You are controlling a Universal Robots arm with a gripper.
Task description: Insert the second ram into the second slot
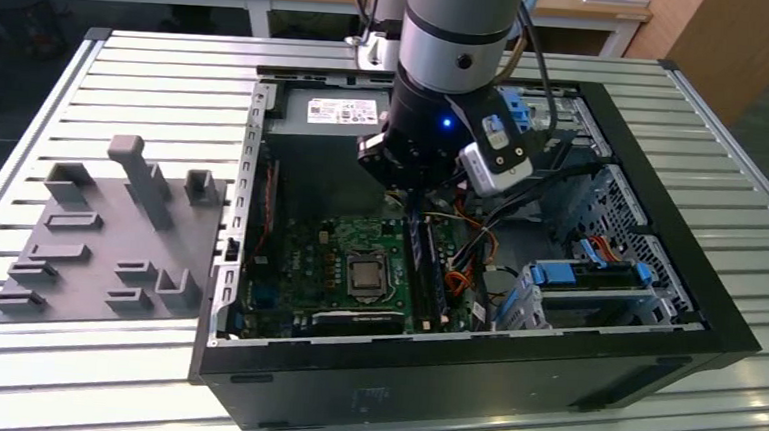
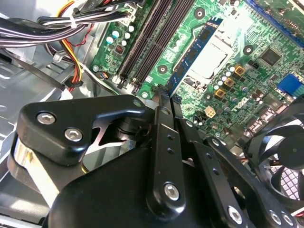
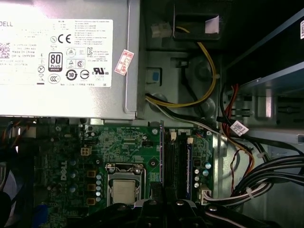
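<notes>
Tool: my tool is closed, its two fingers drawn together on the near end of the second ram. I hang low inside the open computer case.
Second ram: dark blue and thin, standing on edge, with its chip face showing in the second wrist view. It starts at my fingertips and runs straight out ahead of them.
Long axis: in line with the plane of my fingers and parallel to the black memory slots.
Slots from the tool: just beside the stick, on the side away from the processor socket. The socket lies on the stick's other side.
Height: by my judgement the stick is close over the motherboard. I cannot tell whether its lower edge touches a slot.
Which slot: I cannot tell which of the slots counts as the second.
Deciding relation: by my judgement the direction matches. What matters is the sideways offset between stick and slot.
Nearby: bundled cables lie beyond the slots from the stick, and a fan sits beside my tool on the socket side.
Outside: the case stands on a slatted surface. A grey fixture plate is well apart from my tool.
</notes>
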